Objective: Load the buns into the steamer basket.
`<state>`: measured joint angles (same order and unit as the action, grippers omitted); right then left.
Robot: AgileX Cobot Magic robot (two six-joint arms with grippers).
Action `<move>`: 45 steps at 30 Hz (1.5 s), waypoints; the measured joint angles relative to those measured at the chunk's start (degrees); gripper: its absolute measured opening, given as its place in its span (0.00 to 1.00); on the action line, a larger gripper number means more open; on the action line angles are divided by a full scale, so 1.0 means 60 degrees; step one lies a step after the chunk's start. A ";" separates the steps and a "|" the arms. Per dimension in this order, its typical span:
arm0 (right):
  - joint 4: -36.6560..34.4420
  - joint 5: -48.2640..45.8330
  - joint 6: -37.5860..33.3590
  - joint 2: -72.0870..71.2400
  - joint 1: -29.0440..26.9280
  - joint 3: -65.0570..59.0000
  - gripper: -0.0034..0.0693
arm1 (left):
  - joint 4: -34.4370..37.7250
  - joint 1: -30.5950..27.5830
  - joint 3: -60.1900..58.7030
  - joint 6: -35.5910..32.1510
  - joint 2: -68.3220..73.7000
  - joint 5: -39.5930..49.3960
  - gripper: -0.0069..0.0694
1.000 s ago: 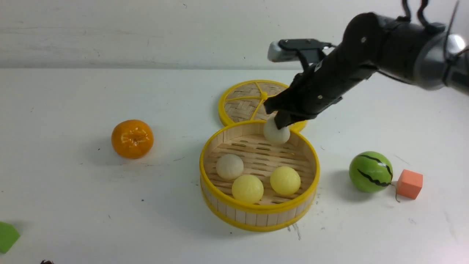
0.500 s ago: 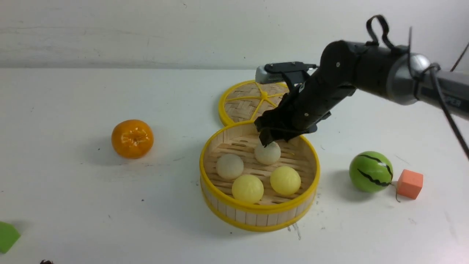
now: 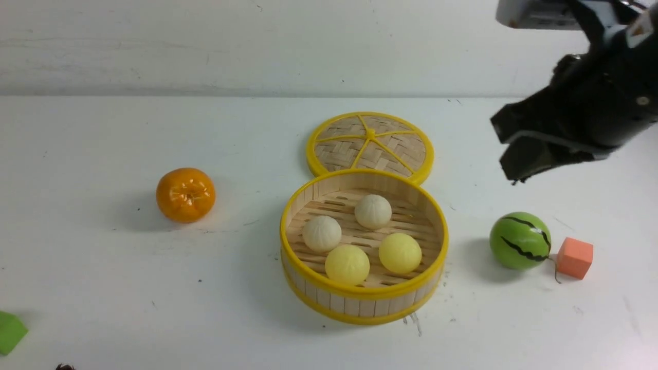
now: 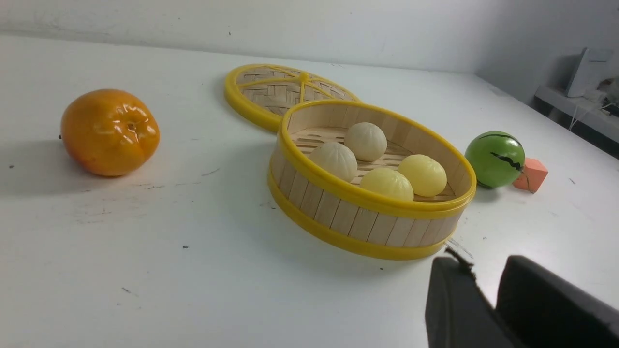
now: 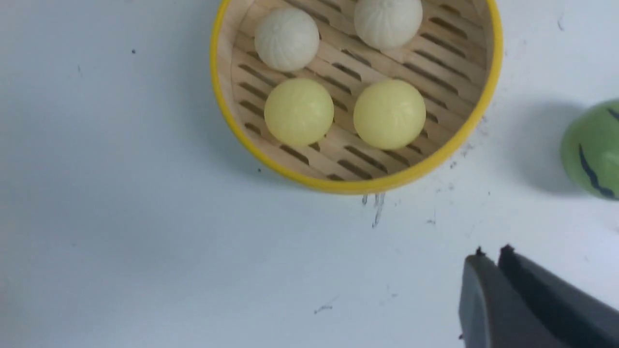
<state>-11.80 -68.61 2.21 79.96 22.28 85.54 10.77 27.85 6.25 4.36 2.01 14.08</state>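
The steamer basket [image 3: 360,303] stands at the table's middle and holds all the buns. Two off-white pleated buns [image 3: 373,211] [image 3: 322,233] lie at its back. Two pale yellow buns [image 3: 347,264] [image 3: 400,252] lie at its front. My right gripper [image 3: 514,167] is shut and empty, raised high to the right of the basket, above the table. In the right wrist view the right gripper [image 5: 491,253] is over bare table beside the basket [image 5: 387,184]. My left gripper [image 4: 483,270] is part open and empty, low near the basket's [image 4: 338,212] front; it does not show in the front view.
The woven lid [image 3: 370,141] lies flat behind the basket, touching it. An orange tangerine [image 3: 185,194] sits to the left. A green striped watermelon ball [image 3: 520,240] and an orange cube [image 3: 574,257] sit to the right. A green block [image 3: 10,331] lies at the front left edge.
My right gripper lowered an off-white bun into the basket's back, let it go, then rose and pulled away to the right. The bun now rests on the slats.
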 joint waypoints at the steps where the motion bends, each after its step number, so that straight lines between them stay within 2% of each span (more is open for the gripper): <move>1: 0.0000 -0.0191 0.0001 -0.0207 0.0000 -0.0042 0.03 | 0.0000 0.0000 0.0000 0.0000 0.0000 0.0000 0.27; 9: 0.0000 -0.0517 0.0008 -0.0909 0.0000 -0.0058 0.02 | 0.0000 0.0000 0.0000 0.0000 0.0000 -0.0008 0.28; 14: 0.0493 -0.0415 -0.0280 -0.1878 -0.0164 -0.0894 0.02 | 0.0000 0.0000 0.0000 0.0000 0.0000 -0.0009 0.28; 19: 0.0812 0.2427 -0.0829 -0.5759 -0.1728 -0.5423 0.02 | 0.0000 0.0000 0.0000 0.0000 0.0000 0.0001 0.29; 20: 0.0812 0.2565 -0.0839 -0.5925 -0.1803 -0.5634 0.02 | 0.0000 0.0000 0.0000 0.0000 0.0000 0.0001 0.29; 21: 0.0812 0.3855 -0.0840 -0.7386 -0.2486 -0.7556 0.02 | 0.0000 0.0000 0.0000 0.0000 0.0000 0.0001 0.29; 25: 0.0340 0.6403 -0.0860 -1.0207 -0.3696 -1.1077 0.02 | 0.0000 0.0000 0.0000 0.0000 0.0000 0.0001 0.29; 28: 0.0097 0.7864 -0.0860 -1.1903 -0.4271 -1.2864 0.02 | 0.0000 0.0000 0.0000 0.0000 0.0000 0.0001 0.29; 31: 0.0086 0.8691 -0.0866 -1.3054 -0.4530 -1.4082 0.02 | 0.0000 0.0000 0.0000 0.0000 0.0000 0.0001 0.30; 38: 0.0138 0.7811 -0.0866 -1.3418 -0.4577 -1.4466 0.02 | 0.0000 0.0000 0.0000 0.0000 0.0000 -0.0006 0.31; 45: 0.0118 0.7631 -0.0866 -1.3418 -0.4577 -1.4433 0.02 | 0.0000 0.0000 0.0000 0.0000 0.0000 0.0004 0.31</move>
<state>-11.09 -22.82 -2.99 -0.55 -5.19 -1.06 10.77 27.85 6.25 4.36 2.01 14.10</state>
